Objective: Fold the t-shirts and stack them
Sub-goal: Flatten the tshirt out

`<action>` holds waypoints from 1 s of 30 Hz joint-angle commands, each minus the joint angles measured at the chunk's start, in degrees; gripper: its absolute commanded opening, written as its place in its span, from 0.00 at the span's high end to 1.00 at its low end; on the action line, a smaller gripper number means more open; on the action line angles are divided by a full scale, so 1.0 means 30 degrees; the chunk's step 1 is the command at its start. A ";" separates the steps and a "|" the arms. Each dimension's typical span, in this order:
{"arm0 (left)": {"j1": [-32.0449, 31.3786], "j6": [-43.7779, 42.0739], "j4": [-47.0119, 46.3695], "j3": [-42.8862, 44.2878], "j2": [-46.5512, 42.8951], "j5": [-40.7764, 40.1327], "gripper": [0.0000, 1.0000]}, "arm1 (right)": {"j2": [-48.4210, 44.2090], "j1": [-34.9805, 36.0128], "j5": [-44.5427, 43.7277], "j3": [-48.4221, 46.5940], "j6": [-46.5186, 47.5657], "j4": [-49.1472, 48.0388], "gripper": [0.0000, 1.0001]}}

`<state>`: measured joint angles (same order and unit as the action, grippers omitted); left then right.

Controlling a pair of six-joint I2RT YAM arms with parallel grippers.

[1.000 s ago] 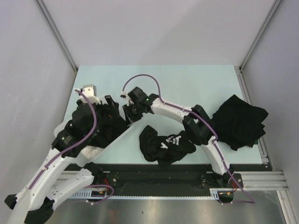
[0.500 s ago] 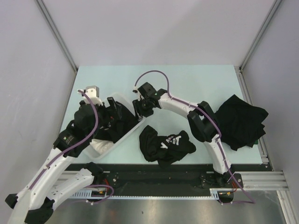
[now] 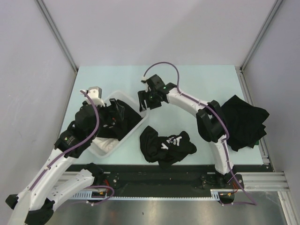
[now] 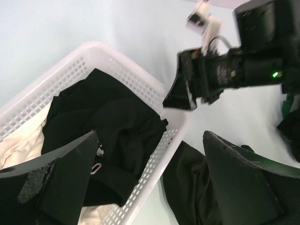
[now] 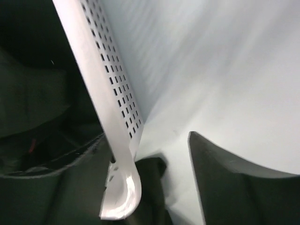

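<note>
- The right end effector (image 5: 147, 140) has its jaws apart, straddling the far corner of the white lattice basket (image 4: 136, 77). The rim runs between the fingers, and the outer finger is clear of it, so nothing is clamped.
- The left end effector (image 4: 150, 135) hangs over the basket with its jaws spread wide and holding nothing.
- Directly below it, black t-shirts (image 4: 117, 126) lie bunched in the basket. A white cloth (image 4: 18, 145) shows at the near end, beneath and beside them.
- Just outside the basket, a crumpled t-shirt with white lettering (image 3: 166, 145) lies on the counter (image 3: 197, 77). A loose black heap (image 3: 241, 122) sits well apart at the right edge, and I cannot tell whether it is folded.
- The step in hand looks like fetching the next shirt from the basket.
- To do it well:
  - Lift the right end effector straight up off the rim before swinging it away, so the light basket is not dragged or tipped.
  - Bring the left one down on the highest black fold, away from the wall lattice and the white cloth.
  - Pinch only the top garment, because soft cotton tends to pull its neighbours up with it.
  - Raise it slowly until it hangs free, then carry it to bare counter beyond the crumpled shirt to spread it flat.
</note>
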<state>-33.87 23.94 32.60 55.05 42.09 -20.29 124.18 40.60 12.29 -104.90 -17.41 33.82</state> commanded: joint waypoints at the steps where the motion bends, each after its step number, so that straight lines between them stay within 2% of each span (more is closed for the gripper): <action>1: -0.0049 -0.0101 -0.0642 -0.0301 0.0033 0.1108 0.00 | -0.2747 -0.1549 -0.1872 -0.1126 -0.0084 -0.1371 0.25; 6: -0.0049 -0.0217 -0.1374 -0.0828 0.0589 0.2222 0.01 | -0.4096 -0.2982 -0.0995 -0.1156 -0.0730 -0.1548 0.23; 10: -0.0078 -0.0189 -0.2017 -0.1326 0.1526 0.3042 0.01 | -0.5648 -0.3920 -0.1518 -0.0485 -0.0585 -0.1431 0.23; 14: -0.0049 0.0133 -0.3449 -0.1854 0.3163 0.3804 0.01 | -0.7435 -0.4684 -0.2310 0.0481 0.0089 -0.1227 0.18; 20: -0.0078 0.0222 -0.5151 -0.1563 0.5948 0.5473 0.02 | -0.9370 -0.5884 -0.2165 0.2530 0.0442 -0.1079 0.16; 23: -0.0078 -0.0012 -0.5096 -0.0948 0.7588 0.6236 0.03 | -0.9986 -0.6207 -0.2165 0.3411 0.0383 -0.1342 0.16; 30: -0.0283 -0.0452 -0.4070 0.0283 1.0724 0.6121 0.05 | -1.0163 -0.6647 -0.1668 0.3562 0.0266 -0.1343 0.15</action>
<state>-34.00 23.83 20.49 52.05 72.05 -2.72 95.66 21.17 6.35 -93.54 -16.93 31.55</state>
